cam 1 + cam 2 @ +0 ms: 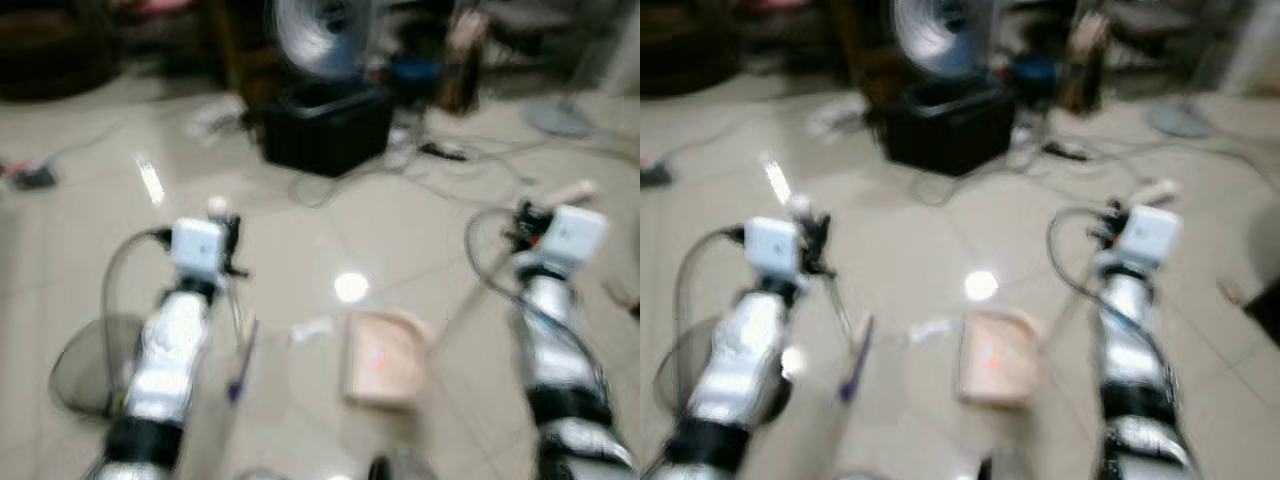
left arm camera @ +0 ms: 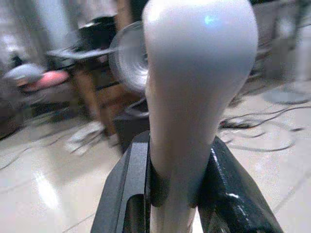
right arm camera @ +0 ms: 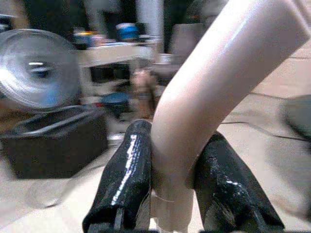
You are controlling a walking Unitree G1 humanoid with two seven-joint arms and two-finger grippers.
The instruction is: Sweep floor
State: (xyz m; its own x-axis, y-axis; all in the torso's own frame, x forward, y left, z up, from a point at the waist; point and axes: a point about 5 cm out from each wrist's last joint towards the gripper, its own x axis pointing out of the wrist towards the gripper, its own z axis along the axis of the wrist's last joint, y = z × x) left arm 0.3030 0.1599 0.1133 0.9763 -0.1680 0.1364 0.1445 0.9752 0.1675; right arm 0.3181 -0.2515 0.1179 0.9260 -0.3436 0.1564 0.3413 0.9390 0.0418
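Left tool (image 2: 170, 194) clenched on white broom handle (image 2: 194, 87); right tool (image 3: 172, 194) clenched on beige dustpan handle (image 3: 214, 92); dustpan (image 1: 382, 360) on floor (image 1: 300, 240).

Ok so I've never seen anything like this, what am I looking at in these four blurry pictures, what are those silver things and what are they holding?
The silver things are the two arms of a walking house robot. The two wide pictures come from cameras in its head, looking down at a tiled floor. The blur suggests that it is moving.

The two close-ups come from cameras on its wrists. There, the left gripper is closed on a white broom handle, and the right gripper on a beige dustpan handle.

On the floor between the arms lie the beige dustpan and a small white scrap. Farther off stand a black bin and a fan, with loose cables around.
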